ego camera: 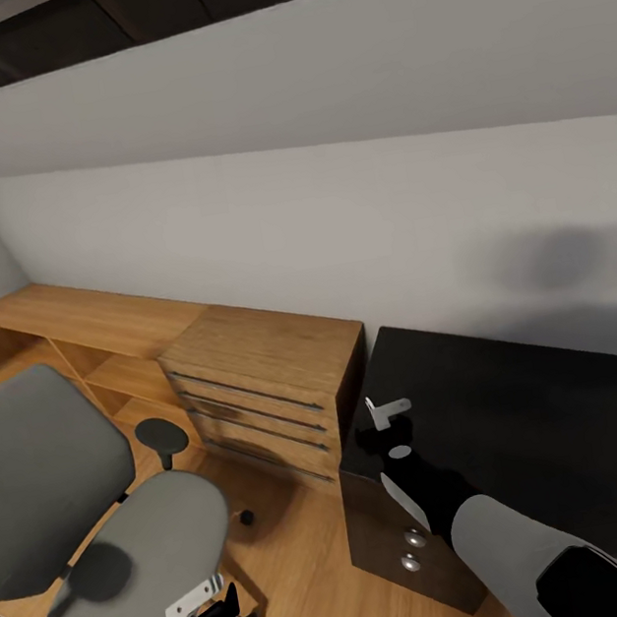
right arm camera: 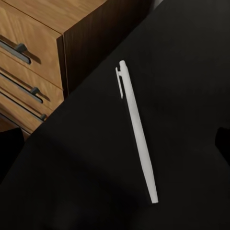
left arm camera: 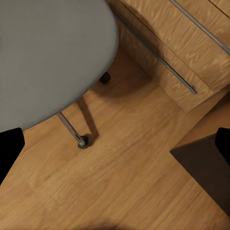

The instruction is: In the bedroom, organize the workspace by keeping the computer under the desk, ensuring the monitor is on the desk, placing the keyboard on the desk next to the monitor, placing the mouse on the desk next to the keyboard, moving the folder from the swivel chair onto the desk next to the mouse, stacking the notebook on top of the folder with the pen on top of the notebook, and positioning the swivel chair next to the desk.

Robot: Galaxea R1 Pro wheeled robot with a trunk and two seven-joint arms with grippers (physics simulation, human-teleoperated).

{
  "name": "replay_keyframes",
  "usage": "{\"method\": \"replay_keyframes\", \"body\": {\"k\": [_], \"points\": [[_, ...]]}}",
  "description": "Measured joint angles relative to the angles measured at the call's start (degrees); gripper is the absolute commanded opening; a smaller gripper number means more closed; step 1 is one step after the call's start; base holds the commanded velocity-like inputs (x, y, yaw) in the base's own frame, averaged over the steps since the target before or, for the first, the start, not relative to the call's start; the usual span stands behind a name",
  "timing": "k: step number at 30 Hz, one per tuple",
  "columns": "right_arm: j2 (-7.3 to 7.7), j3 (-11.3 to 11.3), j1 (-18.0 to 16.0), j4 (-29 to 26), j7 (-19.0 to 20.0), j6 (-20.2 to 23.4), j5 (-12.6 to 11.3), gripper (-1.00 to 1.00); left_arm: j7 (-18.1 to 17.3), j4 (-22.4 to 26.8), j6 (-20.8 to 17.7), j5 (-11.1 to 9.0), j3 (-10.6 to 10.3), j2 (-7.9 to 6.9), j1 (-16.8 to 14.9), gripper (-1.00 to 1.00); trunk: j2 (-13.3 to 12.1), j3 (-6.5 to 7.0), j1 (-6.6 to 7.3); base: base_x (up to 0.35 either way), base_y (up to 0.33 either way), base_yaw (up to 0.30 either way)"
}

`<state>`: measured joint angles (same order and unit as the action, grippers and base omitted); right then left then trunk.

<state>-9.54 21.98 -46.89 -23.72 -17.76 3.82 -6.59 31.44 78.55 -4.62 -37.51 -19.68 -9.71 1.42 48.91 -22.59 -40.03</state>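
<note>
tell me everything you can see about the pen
The pen is a slim white stick with a small clip at one end, plastic by its look. In the right wrist view it lies flat on the black desk, near the edge beside the wooden drawer cabinet. Nothing grips it; only the desktop touches it.

A home office corner: black desk (ego camera: 525, 414), grey swivel chair (ego camera: 140, 564) (wooden drawers beside).

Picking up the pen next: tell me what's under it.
The pen lies flat on the desk, near its corner by the wooden cabinet. No notebook or folder under it.
</note>
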Motion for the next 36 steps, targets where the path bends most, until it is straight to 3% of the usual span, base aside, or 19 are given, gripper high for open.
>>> {"method": "replay_keyframes", "body": {"k": [9,13,18,21,24,36], "points": [[0.04,-0.04,0.0,0.0,0.01,0.0,0.01,1.0,0.01,-0.02,0.0,0.0,0.0,0.0,0.0,1.0,3.61,-1.62,-1.98,0.0,0.0,0.0],[1.28,-0.36,0.0,0.04,0.18,0.2,-0.19,1.0,0.01,-0.02,0.0,0.0,0.01,-0.04,0.0,1.0,5.22,-2.34,-2.86,0.0,0.0,0.0],[2.45,-2.41,-0.01,0.16,2.63,0.27,-0.27,1.0,0.01,-0.02,0.0,0.0,0.01,-0.06,0.0,1.0,5.24,-2.34,-2.86,0.0,0.0,0.0],[3.61,-4.63,-0.01,0.38,8.09,0.47,-0.17,1.0,0.01,-0.02,0.0,0.0,0.0,-0.06,0.0,1.0,5.24,-2.34,-2.86,0.0,0.0,0.0],[4.11,-5.72,-0.01,0.51,10.8,0.67,-0.09,1.0,0.01,-0.02,0.0,0.0,0.0,-0.08,0.0,1.0,5.24,-2.34,-2.86,0.0,0.0,0.0],[4.06,-5.95,-0.01,0.56,11.29,1.77,-0.02,1.0,0.01,-0.02,0.0,0.08,0.0,-0.08,0.0,1.0,5.24,-2.34,-2.86,0.0,0.0,0.0]]}}
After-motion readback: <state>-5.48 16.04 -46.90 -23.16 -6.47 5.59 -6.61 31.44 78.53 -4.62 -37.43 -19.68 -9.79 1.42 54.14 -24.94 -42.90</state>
